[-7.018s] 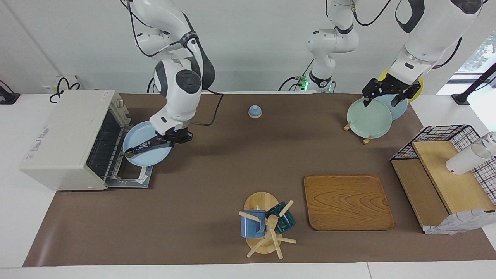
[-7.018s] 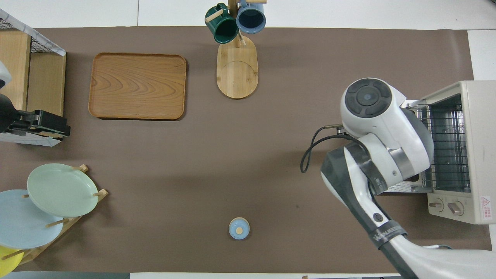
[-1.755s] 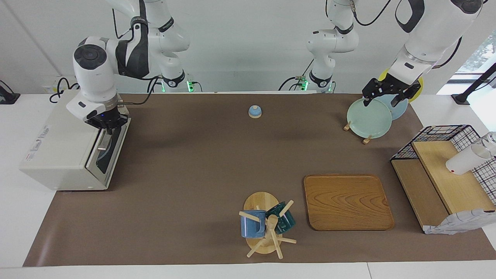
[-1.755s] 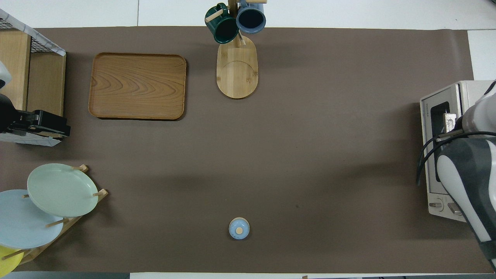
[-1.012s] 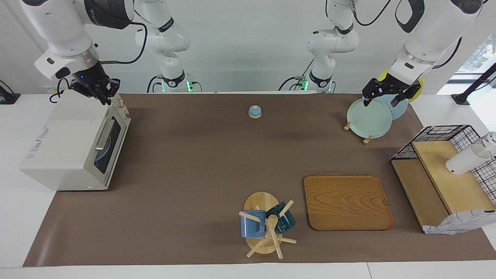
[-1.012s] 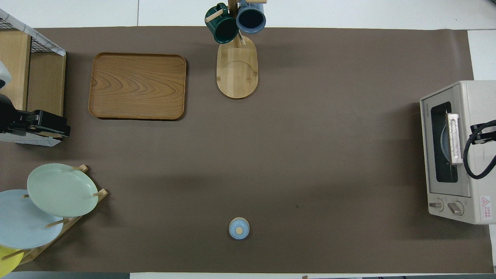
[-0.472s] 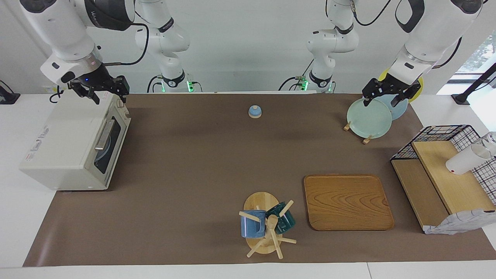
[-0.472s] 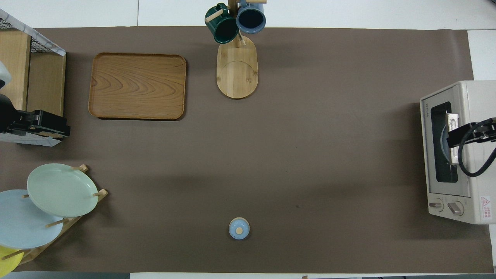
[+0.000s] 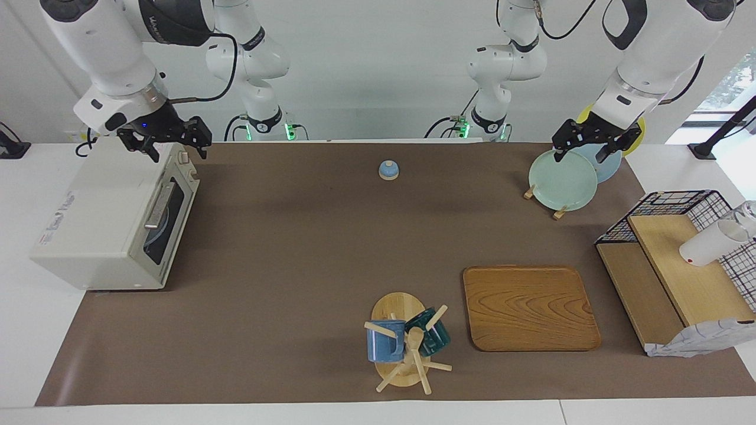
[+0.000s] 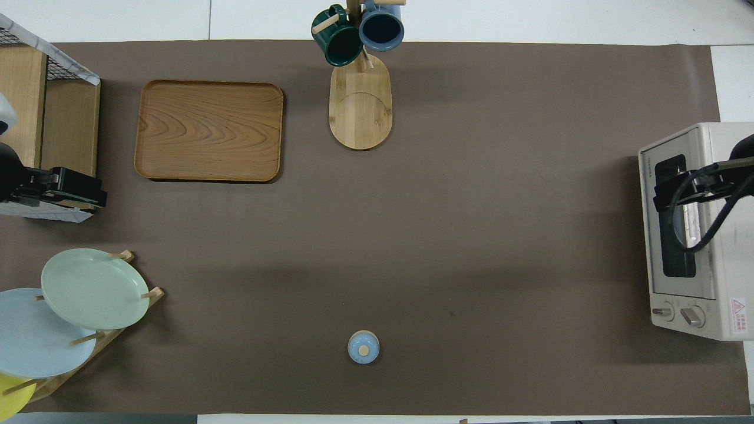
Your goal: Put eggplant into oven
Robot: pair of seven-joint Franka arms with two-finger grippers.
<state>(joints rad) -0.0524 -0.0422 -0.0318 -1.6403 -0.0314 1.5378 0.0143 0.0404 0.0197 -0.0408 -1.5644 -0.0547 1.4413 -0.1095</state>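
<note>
At the right arm's end of the surface (image 9: 283, 248): oven (image 9: 106, 215) door closed, a blue plate (image 9: 158, 227) seen through its glass, eggplant not visible | right pincer (image 9: 171, 141) over the oven, fingers apart, empty | left pincer (image 9: 587, 141) over the plate rack (image 9: 558, 177), well apart from the oven, fingers apart, waiting | brown mat covers the surface.

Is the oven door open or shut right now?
Shut: the oven door stands flush against its front, handle up, nothing folded down onto the mat.
</note>
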